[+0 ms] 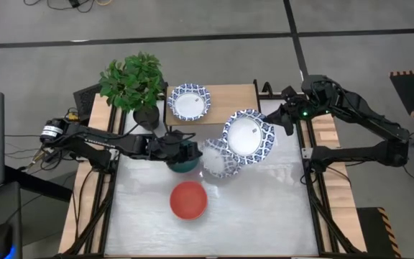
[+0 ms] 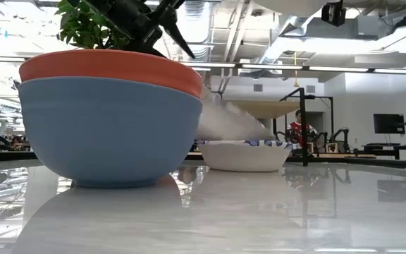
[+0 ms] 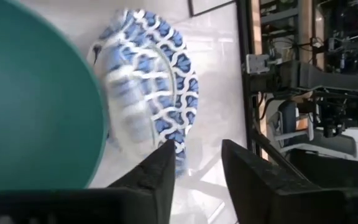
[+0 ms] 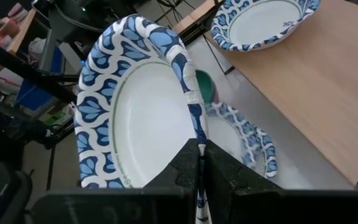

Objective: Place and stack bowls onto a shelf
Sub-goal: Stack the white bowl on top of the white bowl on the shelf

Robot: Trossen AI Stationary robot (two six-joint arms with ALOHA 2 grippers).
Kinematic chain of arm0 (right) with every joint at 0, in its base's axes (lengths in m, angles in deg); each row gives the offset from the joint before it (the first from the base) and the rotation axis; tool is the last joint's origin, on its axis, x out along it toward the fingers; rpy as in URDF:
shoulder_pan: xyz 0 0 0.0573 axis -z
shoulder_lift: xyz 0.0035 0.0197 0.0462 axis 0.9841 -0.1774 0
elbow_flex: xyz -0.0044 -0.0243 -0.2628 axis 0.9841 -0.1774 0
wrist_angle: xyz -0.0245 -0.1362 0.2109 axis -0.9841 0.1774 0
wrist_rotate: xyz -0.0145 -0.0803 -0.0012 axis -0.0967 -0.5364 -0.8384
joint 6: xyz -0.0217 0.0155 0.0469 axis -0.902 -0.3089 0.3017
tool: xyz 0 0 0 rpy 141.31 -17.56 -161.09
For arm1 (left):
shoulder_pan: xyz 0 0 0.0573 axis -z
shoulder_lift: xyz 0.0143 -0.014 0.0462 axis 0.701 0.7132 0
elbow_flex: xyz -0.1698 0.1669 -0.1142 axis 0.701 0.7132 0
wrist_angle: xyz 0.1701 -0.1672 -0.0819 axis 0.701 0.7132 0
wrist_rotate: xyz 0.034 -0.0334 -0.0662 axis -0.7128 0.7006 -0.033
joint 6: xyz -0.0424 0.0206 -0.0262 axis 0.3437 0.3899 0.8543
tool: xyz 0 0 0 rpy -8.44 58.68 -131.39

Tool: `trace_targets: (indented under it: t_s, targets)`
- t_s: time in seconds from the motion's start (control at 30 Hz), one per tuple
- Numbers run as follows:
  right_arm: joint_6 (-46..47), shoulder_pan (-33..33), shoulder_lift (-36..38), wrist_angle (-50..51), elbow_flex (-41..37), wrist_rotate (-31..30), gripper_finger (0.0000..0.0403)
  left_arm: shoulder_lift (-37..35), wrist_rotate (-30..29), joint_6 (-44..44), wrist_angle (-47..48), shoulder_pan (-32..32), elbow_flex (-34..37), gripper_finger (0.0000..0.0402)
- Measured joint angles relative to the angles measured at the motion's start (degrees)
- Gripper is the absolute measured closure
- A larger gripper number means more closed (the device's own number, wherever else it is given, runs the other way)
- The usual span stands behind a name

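My right gripper (image 1: 274, 124) (image 4: 201, 152) is shut on a white bowl with a blue patterned rim (image 1: 249, 134), held up over the table near the shelf (image 1: 228, 97). A second patterned bowl (image 1: 190, 101) sits on the shelf's board. A third patterned bowl (image 1: 218, 160) (image 3: 148, 93) shows blurred on the table below the held one. My left gripper (image 1: 184, 150) (image 3: 197, 165) is open and hovers over the teal bowl (image 1: 185, 162) (image 3: 30, 106), its fingers pointing toward the blurred bowl. The red and grey-blue bowl (image 1: 189, 199) (image 2: 111, 120) stands on the table near its near edge. My right gripper pinches the held bowl's rim (image 4: 193, 118) between its two fingers, one on the inner side and one on the outer. The fingers come from the table's right. The bowl is lifted clear and tilted, with its hollow facing up.
A potted plant in a black pot (image 1: 135, 85) stands at the shelf's left end, close to my left arm. The shelf's right part (image 1: 239, 93) is bare wood. Black frame rails (image 1: 315, 187) run along both table sides.
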State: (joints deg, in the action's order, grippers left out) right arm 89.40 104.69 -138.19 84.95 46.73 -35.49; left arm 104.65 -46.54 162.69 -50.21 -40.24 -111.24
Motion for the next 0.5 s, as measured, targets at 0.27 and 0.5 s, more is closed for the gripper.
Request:
trace_targets:
  t_s: [0.27,0.5]
  targets:
    - [0.5,0.0,-1.8,-1.7,0.0,-5.3,0.0363,0.0,6.5,-3.8,-2.1,-1.9,0.0,0.0242]
    - [3.2,0.1,-9.3,-16.3,0.0,-11.7,0.0362,-3.5,18.4,-9.7,-11.8,-2.2,0.1,0.0243]
